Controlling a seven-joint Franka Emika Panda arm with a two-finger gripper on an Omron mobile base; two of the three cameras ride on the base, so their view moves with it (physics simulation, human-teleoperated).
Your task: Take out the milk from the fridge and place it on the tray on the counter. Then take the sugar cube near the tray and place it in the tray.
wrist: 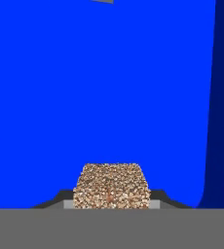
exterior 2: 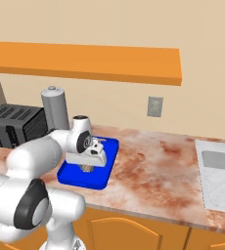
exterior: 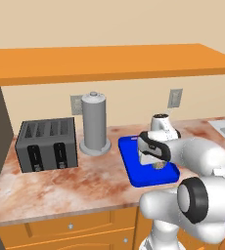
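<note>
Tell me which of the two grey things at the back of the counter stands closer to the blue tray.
The tall grey cylinder canister: it stands just beside the tray. The toaster sits farther off, beyond the canister.

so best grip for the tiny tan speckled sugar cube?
Pinch the tiny tan speckled sugar cube across two opposite flat side faces, from straight above. It's low over the flat bright blue tray, so only a top-down approach clears. The gripper already brackets it that way.
</note>
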